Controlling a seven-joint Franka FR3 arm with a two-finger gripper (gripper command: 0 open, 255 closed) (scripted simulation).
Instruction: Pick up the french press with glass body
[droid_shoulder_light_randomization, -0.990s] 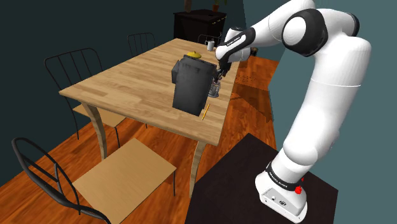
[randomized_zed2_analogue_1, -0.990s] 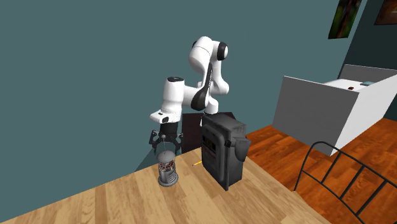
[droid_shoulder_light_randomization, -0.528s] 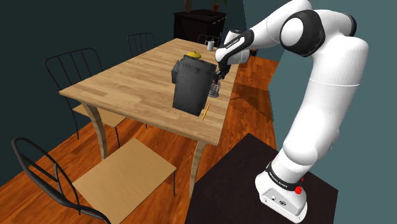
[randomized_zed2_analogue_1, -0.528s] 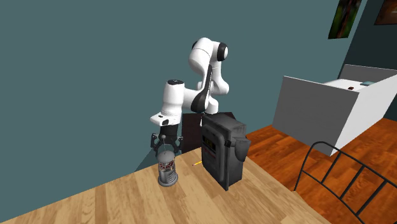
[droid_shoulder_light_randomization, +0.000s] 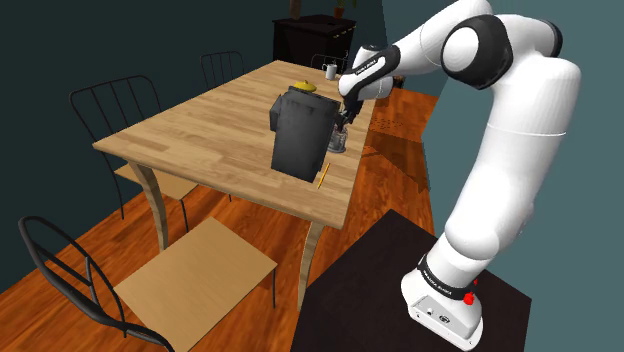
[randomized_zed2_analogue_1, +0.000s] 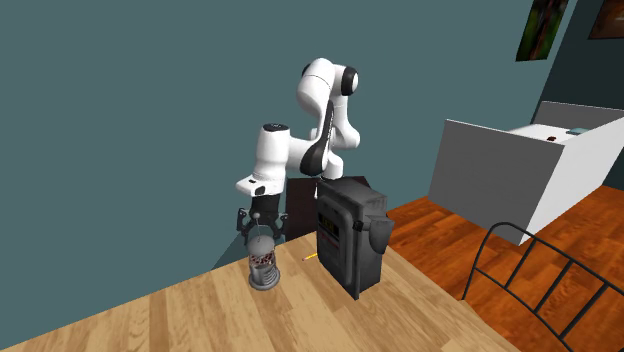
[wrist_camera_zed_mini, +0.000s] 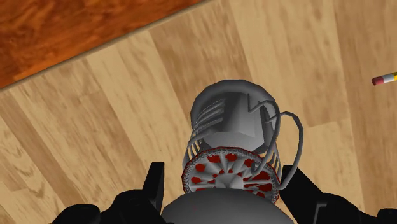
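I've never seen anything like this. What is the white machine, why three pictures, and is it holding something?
It is a white robot arm on a stand, ending in a black two-finger gripper. Two pictures come from cameras in the room; the third from one on the hand, looking along the fingers. On the wooden table are a french press, a black boxy appliance and a pencil. The open fingers flank the press without clasping it, so nothing is held.

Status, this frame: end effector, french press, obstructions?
Black two-finger end effector open astride the grey-framed clear-bodied french press, not gripping. Press upright on light wooden table. Black box-shaped appliance beside it, not blocking.
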